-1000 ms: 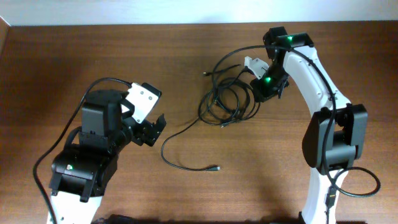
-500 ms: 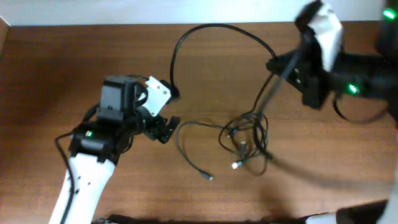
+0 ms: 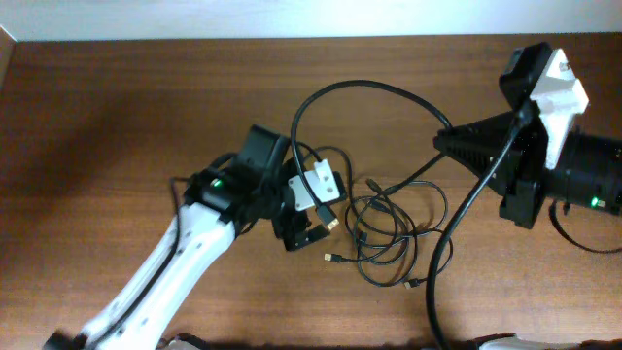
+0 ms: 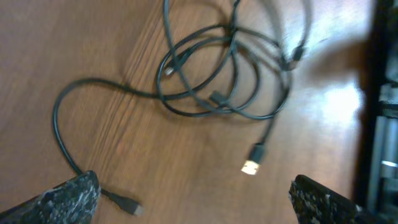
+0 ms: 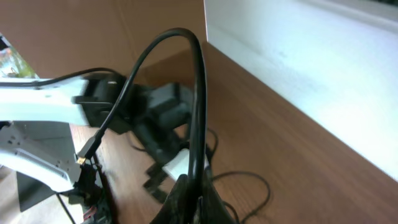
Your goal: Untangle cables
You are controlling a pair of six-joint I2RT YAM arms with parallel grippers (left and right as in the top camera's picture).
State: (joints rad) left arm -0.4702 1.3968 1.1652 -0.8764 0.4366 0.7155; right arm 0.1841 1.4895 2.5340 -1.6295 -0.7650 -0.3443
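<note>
The cables (image 3: 389, 238) are being shown lying mostly as a loose tangle of loops on the tabletop (image 3: 126, 107), near its middle and between the two arms. The left claw (image 4: 196, 196) is being held wide open just beside that tangle, with its fingers (image 4: 68, 198) spread far apart and nothing being gripped between them. In the left wrist view a light-tipped plug (image 4: 252, 165) is being seen on the wood ahead of the gap. A second, darker plug (image 4: 127, 206) is being seen close to the finger at the left edge. The right claw (image 3: 443, 142) is being clamped tight on one cord (image 5: 198, 74), which is being held up off the tabletop in a tall arch. In the overhead view this arch is being carried from the tip of the right claw across towards the left arm (image 3: 194, 253), where the plug at its far end is being seen beside the left claw.
</note>
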